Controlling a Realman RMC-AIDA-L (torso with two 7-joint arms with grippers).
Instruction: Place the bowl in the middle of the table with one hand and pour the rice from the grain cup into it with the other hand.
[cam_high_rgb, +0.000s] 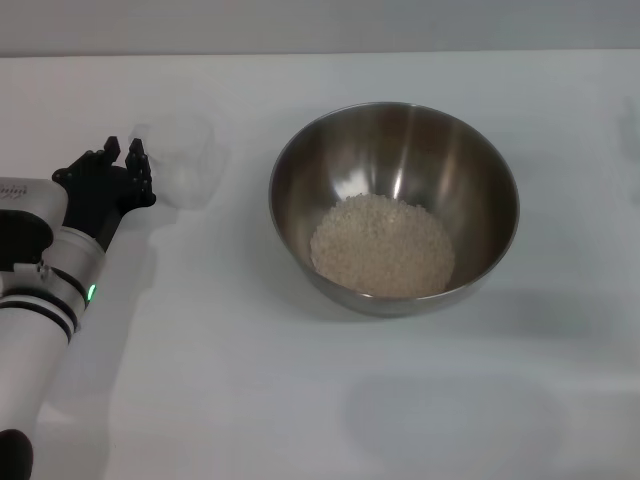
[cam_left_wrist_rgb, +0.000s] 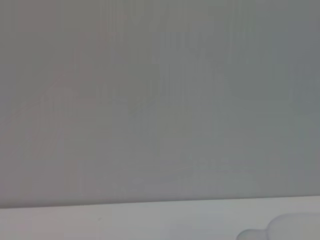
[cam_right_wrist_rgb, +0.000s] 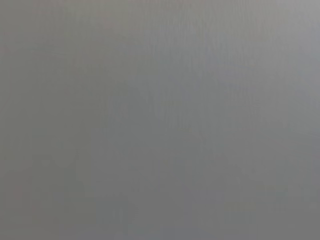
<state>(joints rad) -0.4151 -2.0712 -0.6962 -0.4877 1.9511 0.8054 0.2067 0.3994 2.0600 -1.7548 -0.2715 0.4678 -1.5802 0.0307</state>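
Note:
The bowl (cam_high_rgb: 394, 205), a large stainless-steel one, stands upright in the middle of the white table (cam_high_rgb: 250, 380). A heap of pale rice (cam_high_rgb: 382, 245) lies in its bottom. The clear grain cup (cam_high_rgb: 183, 160) stands on the table at the far left and looks empty. My left gripper (cam_high_rgb: 124, 152) is just left of the cup, low over the table, its black fingers apart and holding nothing. My right gripper is out of view; the right wrist view shows only flat grey.
The table's far edge runs along the top of the head view, with a grey wall behind it. The left wrist view shows that wall, a strip of table (cam_left_wrist_rgb: 125, 220) and a pale rounded shape (cam_left_wrist_rgb: 285, 229) at its edge.

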